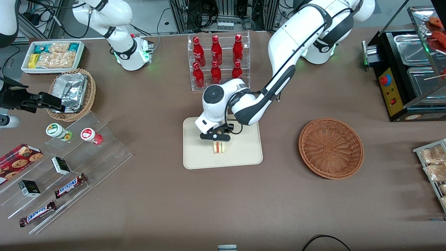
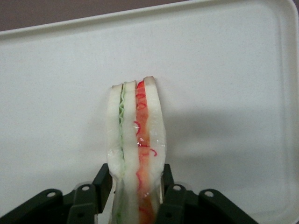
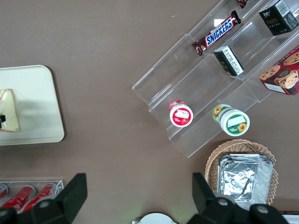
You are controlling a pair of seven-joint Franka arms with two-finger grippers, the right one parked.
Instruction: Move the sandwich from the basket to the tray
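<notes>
The sandwich (image 1: 219, 147) (image 2: 136, 140), a pale bread wedge with green and red filling layers, stands on edge over the middle of the cream tray (image 1: 244, 151) (image 2: 224, 70). My left gripper (image 1: 216, 137) (image 2: 136, 176) is directly above it, shut on the sandwich, with one black finger (image 2: 103, 179) pressed against each bread face. Whether the wedge's lower edge touches the tray floor I cannot tell. The reddish-brown wicker basket (image 1: 331, 148) sits beside the tray toward the working arm's end of the table and holds nothing. The right wrist view shows the sandwich (image 3: 9, 112) on the tray (image 3: 39, 107).
A clear rack of red bottles (image 1: 217, 59) stands farther from the front camera than the tray. Toward the parked arm's end are a clear stepped shelf with snack bars and cups (image 1: 66, 164), a tan basket with foil (image 1: 71, 92) and a white snack bin (image 1: 52, 55).
</notes>
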